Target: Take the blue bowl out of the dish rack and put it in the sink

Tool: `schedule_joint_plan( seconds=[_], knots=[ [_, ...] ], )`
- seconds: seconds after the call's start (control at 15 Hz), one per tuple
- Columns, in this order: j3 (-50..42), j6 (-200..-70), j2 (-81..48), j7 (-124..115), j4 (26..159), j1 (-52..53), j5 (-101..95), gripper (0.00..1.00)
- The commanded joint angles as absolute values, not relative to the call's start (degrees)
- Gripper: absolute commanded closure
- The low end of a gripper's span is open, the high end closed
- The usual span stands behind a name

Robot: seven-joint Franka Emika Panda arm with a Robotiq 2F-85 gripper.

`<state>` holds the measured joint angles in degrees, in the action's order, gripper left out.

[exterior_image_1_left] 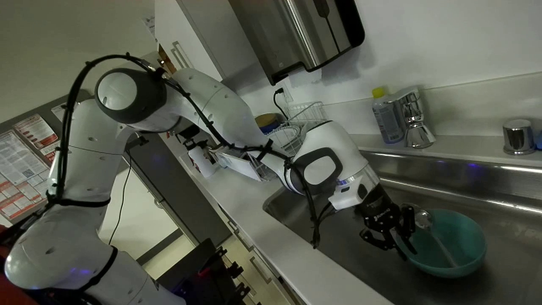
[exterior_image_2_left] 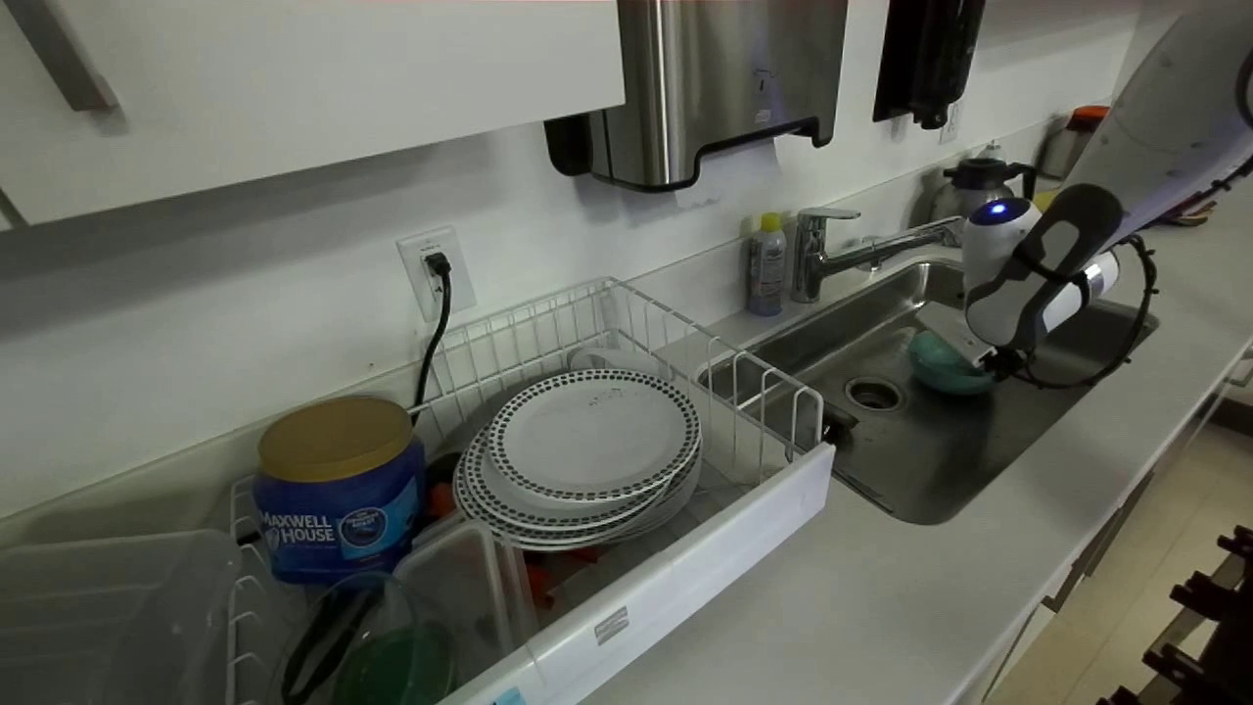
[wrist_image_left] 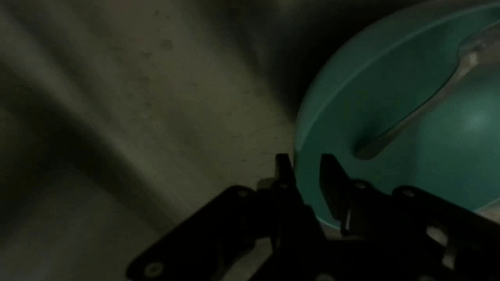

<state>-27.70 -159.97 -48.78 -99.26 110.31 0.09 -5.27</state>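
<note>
The blue bowl is teal and sits in the steel sink, with a metal spoon in it. The bowl also shows in an exterior view near the drain and in the wrist view. My gripper is at the bowl's near rim. In the wrist view its fingers are partly open, with a gap between the tips. One finger is outside the rim and one is over the inside; I cannot tell if either touches. The white wire dish rack stands beside the sink and holds plates.
Stacked plates and a blue coffee tub are in the rack area. A faucet and a yellow-capped bottle stand behind the sink. A paper towel dispenser hangs above. The counter edge runs along the front.
</note>
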Motion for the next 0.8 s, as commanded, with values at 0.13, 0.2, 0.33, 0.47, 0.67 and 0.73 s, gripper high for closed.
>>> schedule_joint_plan(
  seconds=[0.13,0.2,0.33,0.47,0.67,0.73],
  knots=[
    [-32.4,-157.2,-39.1,-97.7,119.9,4.4,-5.6,0.29],
    [-33.2,-157.2,-37.6,-97.7,121.4,5.3,-6.1,0.2],
    [-35.6,-157.2,-34.2,-97.9,125.2,8.3,-7.7,0.05],
    [-37.0,-158.1,-29.9,-95.8,129.4,10.5,-10.3,0.0],
    [-38.3,-157.3,-22.9,-90.9,135.3,13.4,-15.9,0.0],
    [-38.9,-156.9,-21.2,-89.7,136.6,14.3,-18.1,0.0]
  ],
)
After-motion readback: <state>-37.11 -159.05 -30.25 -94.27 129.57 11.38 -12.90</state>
